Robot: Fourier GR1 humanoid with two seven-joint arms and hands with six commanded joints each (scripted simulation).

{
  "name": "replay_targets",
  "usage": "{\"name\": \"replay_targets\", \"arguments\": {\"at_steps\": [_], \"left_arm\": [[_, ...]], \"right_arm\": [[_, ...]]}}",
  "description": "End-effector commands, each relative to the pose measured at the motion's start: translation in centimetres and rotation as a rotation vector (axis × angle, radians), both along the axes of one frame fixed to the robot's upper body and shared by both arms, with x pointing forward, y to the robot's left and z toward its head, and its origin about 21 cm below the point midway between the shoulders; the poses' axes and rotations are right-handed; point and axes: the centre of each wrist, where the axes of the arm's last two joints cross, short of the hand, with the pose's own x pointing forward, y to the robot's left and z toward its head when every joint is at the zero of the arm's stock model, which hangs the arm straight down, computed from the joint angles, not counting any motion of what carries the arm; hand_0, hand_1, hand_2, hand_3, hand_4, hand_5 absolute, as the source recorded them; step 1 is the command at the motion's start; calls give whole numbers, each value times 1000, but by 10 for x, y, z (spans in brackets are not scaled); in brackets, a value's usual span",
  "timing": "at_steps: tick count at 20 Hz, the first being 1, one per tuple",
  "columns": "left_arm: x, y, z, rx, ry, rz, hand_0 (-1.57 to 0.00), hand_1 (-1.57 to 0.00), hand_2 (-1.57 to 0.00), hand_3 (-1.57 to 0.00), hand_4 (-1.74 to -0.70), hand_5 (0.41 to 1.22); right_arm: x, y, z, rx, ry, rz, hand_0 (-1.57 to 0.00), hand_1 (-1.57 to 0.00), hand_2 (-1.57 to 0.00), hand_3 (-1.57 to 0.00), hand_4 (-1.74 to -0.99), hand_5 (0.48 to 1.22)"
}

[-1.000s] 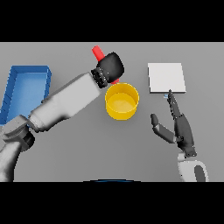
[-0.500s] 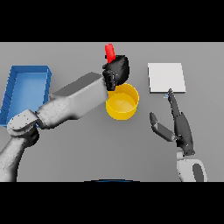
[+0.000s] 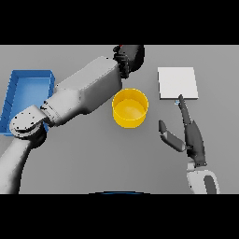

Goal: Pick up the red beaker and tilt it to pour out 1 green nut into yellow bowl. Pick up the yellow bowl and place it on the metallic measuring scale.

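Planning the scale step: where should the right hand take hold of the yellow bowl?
Likely the right-side wall of the yellow bowl: it stands upright and open-topped, and the right hand waits open on that side, near the scale. The left hand is beyond it.

one yellow bowl [image 3: 130, 108], one blue tray [image 3: 18, 93], one pale square scale [image 3: 177, 83], a sliver of one red beaker [image 3: 120, 46], two hands [image 3: 131, 58] [image 3: 186, 133].

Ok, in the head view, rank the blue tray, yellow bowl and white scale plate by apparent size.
1. Blue rectangular tray, partly hidden by the left arm.
2. and 3. Round yellow bowl and flat white square scale plate look alike.
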Motion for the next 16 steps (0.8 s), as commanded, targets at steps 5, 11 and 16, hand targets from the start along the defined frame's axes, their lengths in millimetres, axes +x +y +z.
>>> {"name": "replay_targets", "arguments": {"at_steps": [5, 11, 16], "left_arm": [[27, 28, 62, -234, -16, 112, -1571, -1571, -1571, -1132, -1731, 1221], [56, 105, 127, -738, 22, 427, -1571, -1571, -1571, -1431, -1736, 1221], [67, 201, 119, -1185, -18, 664, -1571, -1571, -1571, -1447, -1739, 1221]], "right_arm": [[3, 2, 2, -12, 6, -4, 1, 1, 1, 1, -1018, 680], [5, -1, -2, 4, 8, 1, 1, 1, 1, 1, -999, 665], [5, 5, -2, 58, -2, 18, 1, 1, 1, 1, -996, 664]]}}
